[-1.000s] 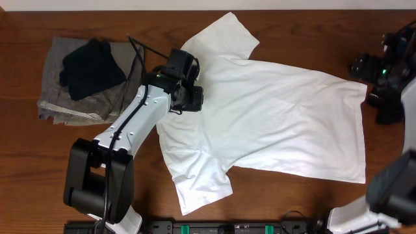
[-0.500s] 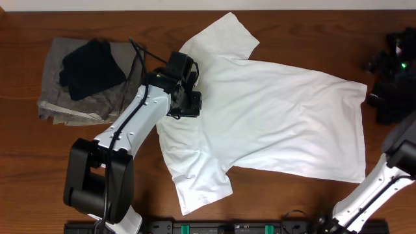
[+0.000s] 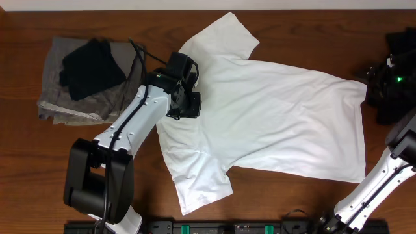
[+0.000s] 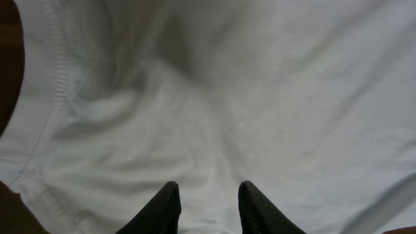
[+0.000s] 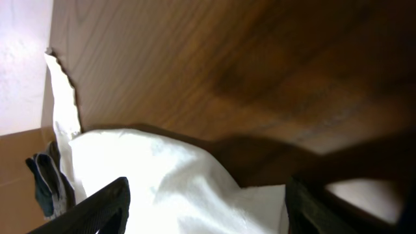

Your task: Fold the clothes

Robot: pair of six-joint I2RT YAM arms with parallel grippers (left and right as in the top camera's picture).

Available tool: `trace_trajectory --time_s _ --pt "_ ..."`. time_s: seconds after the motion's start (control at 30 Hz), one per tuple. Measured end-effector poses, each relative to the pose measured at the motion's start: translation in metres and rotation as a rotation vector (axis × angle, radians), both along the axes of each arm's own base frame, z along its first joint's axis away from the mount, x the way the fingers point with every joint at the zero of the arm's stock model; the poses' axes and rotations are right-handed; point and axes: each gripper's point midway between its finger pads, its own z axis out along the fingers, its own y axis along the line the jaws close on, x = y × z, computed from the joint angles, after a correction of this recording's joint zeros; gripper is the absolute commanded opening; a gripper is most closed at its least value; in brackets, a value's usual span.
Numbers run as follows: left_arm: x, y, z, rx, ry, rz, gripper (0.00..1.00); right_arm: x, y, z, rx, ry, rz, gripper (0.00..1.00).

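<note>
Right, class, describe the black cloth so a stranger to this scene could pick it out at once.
Start at the wooden table and go to the folded grey pile at its left end. The black cloth lies crumpled on top of it, the only dark fabric, unlike the flat white T-shirt.

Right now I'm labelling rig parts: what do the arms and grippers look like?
The left arm has white shells, black joints, a black base and a black cable along it. The right arm is white with black joints; a green light glows at its black wrist. Left gripper and right gripper have black fingers.
</note>
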Motion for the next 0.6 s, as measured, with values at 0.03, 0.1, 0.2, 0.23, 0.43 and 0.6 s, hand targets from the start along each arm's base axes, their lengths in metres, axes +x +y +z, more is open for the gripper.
trace_trajectory --time_s 0.03,0.1,0.2,0.23,0.43,0.6 --pt "0.000 0.000 0.000 0.000 0.001 0.000 0.32 0.001 0.000 0.000 0.001 -0.004 0.001 0.65" --pt "0.000 0.000 0.000 0.001 0.001 0.000 0.32 0.004 0.000 -0.001 -0.009 -0.020 0.008 0.55" --pt "-0.001 0.000 0.000 0.000 0.002 0.000 0.32 0.011 0.001 -0.004 -0.026 -0.042 0.019 0.40" --pt "-0.001 0.000 0.000 0.001 0.003 0.000 0.32 0.013 0.002 -0.004 -0.033 -0.051 0.024 0.40" --pt "-0.002 0.001 0.000 0.003 0.009 0.000 0.33 0.019 0.008 -0.004 -0.061 -0.086 0.064 0.33" --pt "-0.003 0.001 -0.001 0.006 0.013 0.000 0.32 0.019 0.006 -0.007 -0.095 -0.087 0.078 0.46"
